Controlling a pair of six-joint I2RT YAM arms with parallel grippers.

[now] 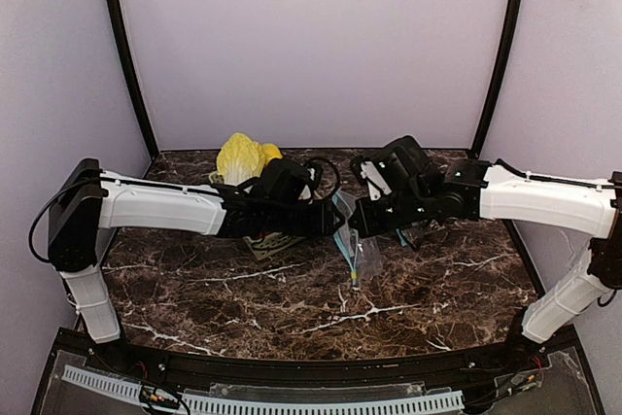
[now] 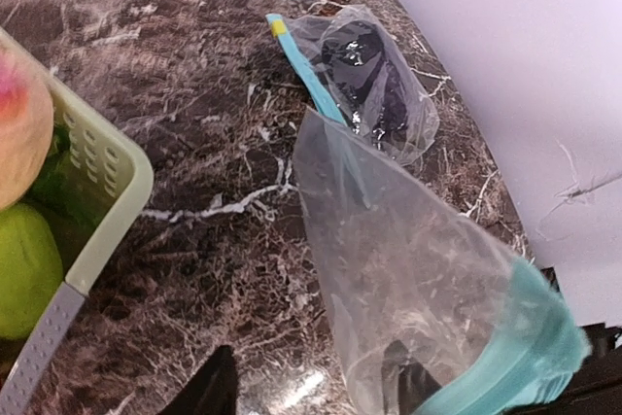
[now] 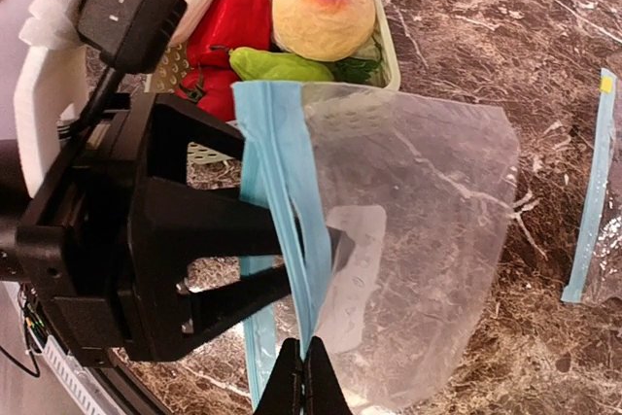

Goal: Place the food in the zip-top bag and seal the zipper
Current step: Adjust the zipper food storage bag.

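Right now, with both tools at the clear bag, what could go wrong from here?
The right tool pinches only the teal strip of the clear plastic zip-top bag; the film might slip free. The left tool has its jaws apart between the bag's two teal strips; closing there may let the mouth fall shut. The round orange-yellow peach looks wide for that mouth.

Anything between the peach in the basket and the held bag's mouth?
The peach lies uncovered on top in the basket. The block is the bag itself: its two teal zipper strips stand only partly apart, with the right tool clamped on one and the left tool's fingers between them. The mouth shows only partly open.
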